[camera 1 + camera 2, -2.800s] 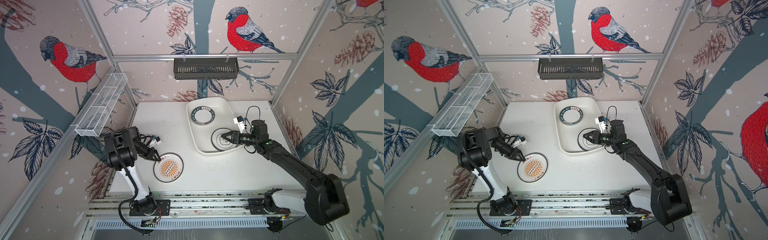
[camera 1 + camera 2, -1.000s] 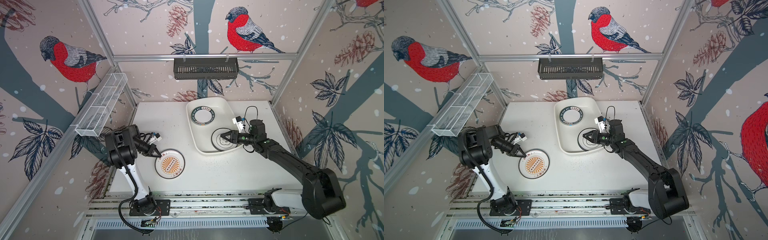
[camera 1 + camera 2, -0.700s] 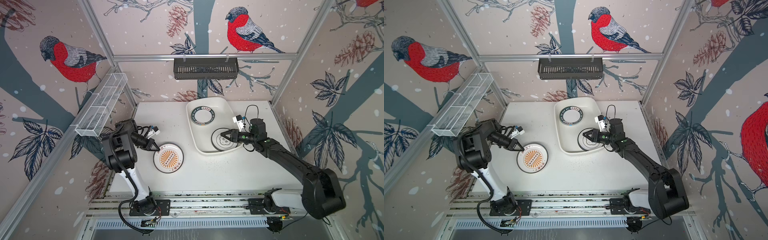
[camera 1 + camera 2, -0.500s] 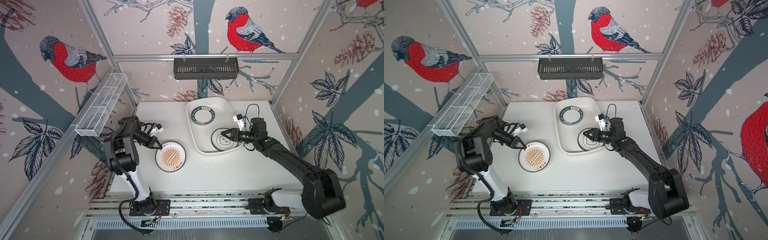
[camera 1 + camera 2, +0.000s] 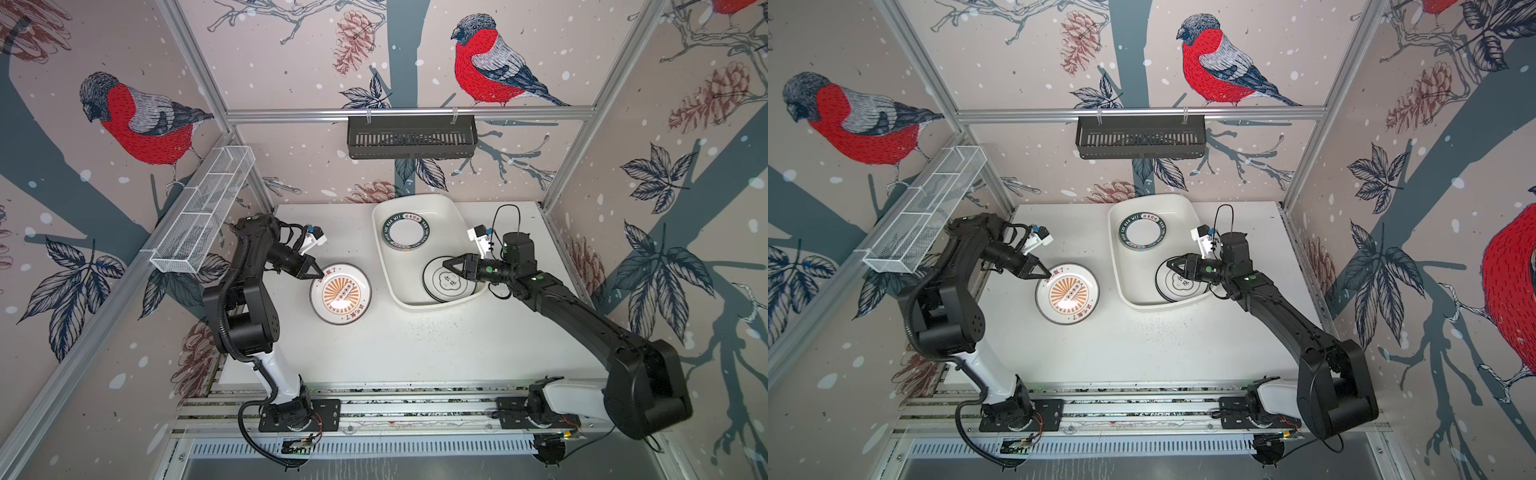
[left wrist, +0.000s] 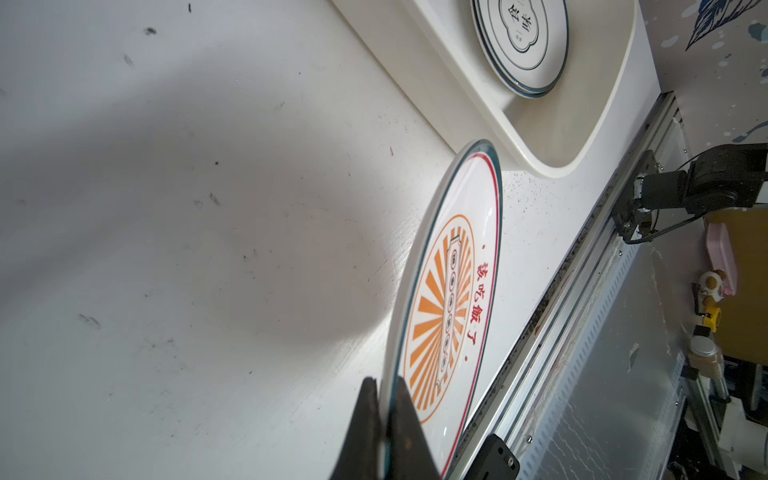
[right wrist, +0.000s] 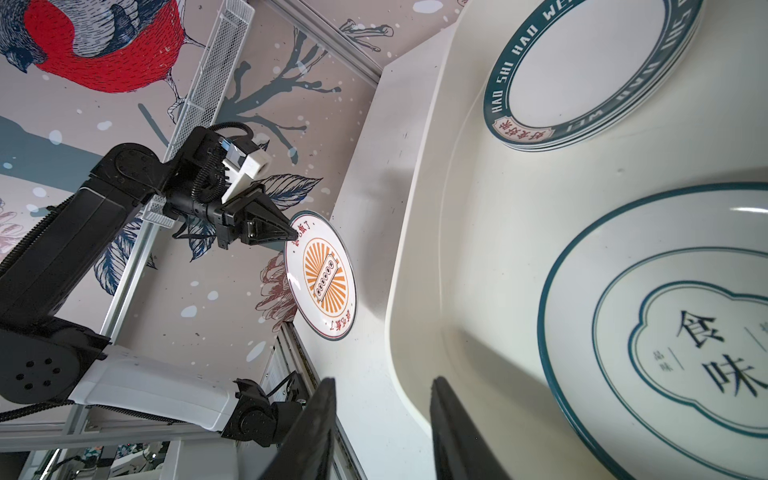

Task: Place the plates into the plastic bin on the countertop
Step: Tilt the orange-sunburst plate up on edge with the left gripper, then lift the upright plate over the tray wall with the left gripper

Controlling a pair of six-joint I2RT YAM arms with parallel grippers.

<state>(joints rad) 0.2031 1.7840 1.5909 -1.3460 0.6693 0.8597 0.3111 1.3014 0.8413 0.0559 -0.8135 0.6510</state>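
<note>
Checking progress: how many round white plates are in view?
3 showing: orange-sunburst plate outside the glossy white plastic bin, rim pinched by the left gripper; green-lettered plate at the bin's far end; thin-rimmed plate at its near end. Both top stacks; more hidden underneath.

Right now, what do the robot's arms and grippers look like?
The left arm and right arm are matte black with white lowest links. The left gripper and right gripper end in tapered black wedges. Each wrist carries a white camera block. A ribbed black hose runs along the left arm.
</note>
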